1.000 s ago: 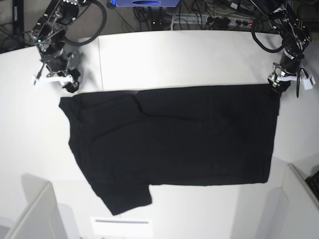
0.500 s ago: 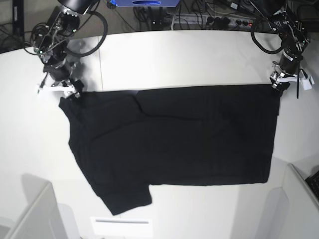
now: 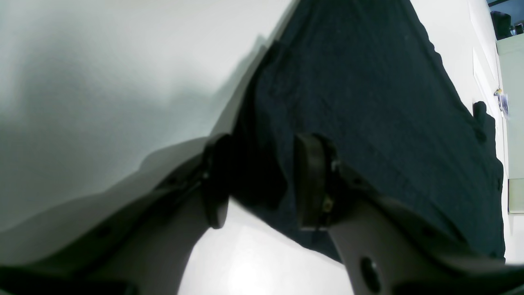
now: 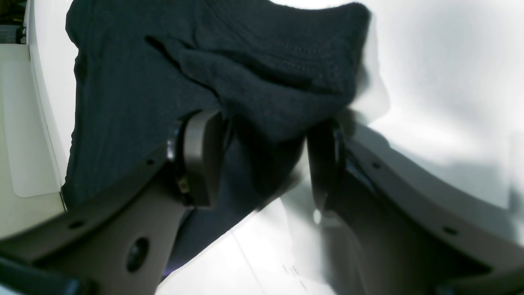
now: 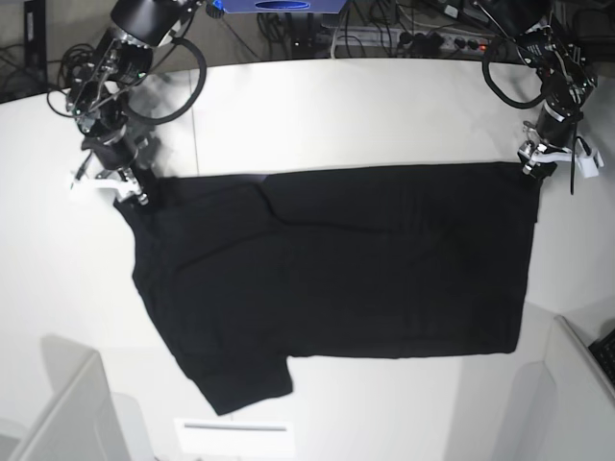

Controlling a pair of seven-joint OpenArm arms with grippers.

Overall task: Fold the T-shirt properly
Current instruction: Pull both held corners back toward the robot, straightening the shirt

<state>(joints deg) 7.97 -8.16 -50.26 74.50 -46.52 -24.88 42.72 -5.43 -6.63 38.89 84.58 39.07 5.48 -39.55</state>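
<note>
Now | right gripper [image 5: 123,188] moved onto T-shirt [image 5: 336,269] sleeve corner

About a third of the white table [image 5: 336,106] is covered by the black T-shirt [image 5: 336,269]; bare table is left along the far side and both ends.

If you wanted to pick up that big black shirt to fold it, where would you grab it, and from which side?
By the two far corners, I'd say, one per arm. The T-shirt lies flat on the table, so its thin edge is the part to grasp. The left gripper straddles the hem corner and the right gripper straddles the bunched sleeve corner, each coming down from the table's far side.
</note>
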